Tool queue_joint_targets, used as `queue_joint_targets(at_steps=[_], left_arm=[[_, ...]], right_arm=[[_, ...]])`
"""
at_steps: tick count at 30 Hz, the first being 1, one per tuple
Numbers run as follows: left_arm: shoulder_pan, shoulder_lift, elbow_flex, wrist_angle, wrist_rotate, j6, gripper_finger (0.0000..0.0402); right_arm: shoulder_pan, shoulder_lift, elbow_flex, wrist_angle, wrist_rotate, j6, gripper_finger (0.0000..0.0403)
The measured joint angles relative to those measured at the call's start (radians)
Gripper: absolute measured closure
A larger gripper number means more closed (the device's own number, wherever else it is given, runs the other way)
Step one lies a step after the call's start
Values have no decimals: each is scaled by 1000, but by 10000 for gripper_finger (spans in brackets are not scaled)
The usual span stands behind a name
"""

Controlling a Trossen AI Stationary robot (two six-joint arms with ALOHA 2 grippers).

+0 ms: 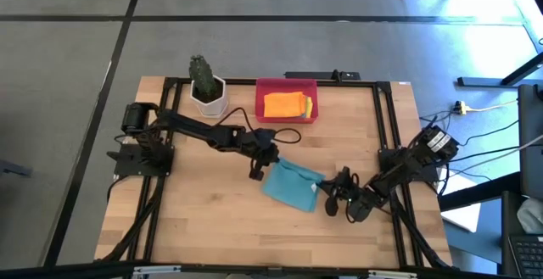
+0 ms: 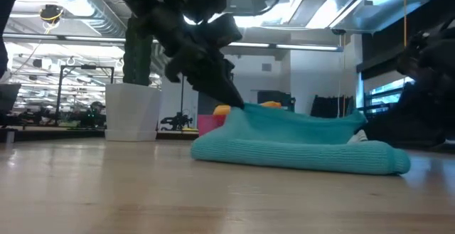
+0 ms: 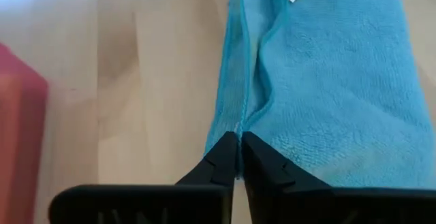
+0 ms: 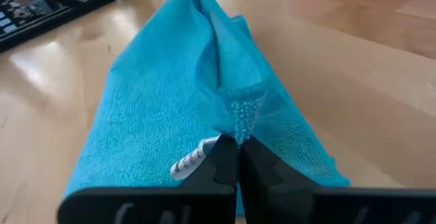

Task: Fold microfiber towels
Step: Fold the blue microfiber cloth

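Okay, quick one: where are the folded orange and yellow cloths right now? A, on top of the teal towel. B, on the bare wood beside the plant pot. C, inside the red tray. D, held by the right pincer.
C: the folded orange cloth and the yellow cloth lie inside the rigid red rectangular tray.

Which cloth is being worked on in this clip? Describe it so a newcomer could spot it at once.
On the light wooden table, look in front of the rigid red rectangular tray, between the two dark arms. The soft teal-blue microfiber towel lies there, folded over, pinched at opposite ends by the left gripper and right gripper. Unlike the orange and yellow cloths, it sits outside the tray.
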Motion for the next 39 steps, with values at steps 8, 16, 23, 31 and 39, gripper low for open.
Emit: queue_joint_targets(at_steps=[8, 16, 23, 31, 39], left_arm=[[-8, -40, 0, -31, -166, -1, 324], [-58, -115, 1, -104, -202, -7, 298], [-171, -93, 1, -118, -193, -3, 297], [-176, -20, 0, -63, -194, -6, 297], [-139, 87, 0, 21, -194, -5, 297]], right_arm=[[-35, 0, -9, -12, 8, 78, 389], [-45, -1, -40, -13, 35, 49, 347], [-47, -60, -90, -13, 64, -20, 306], [-48, -232, -102, -12, 89, -236, 253], [-62, -239, -71, -15, 27, -332, 245]])
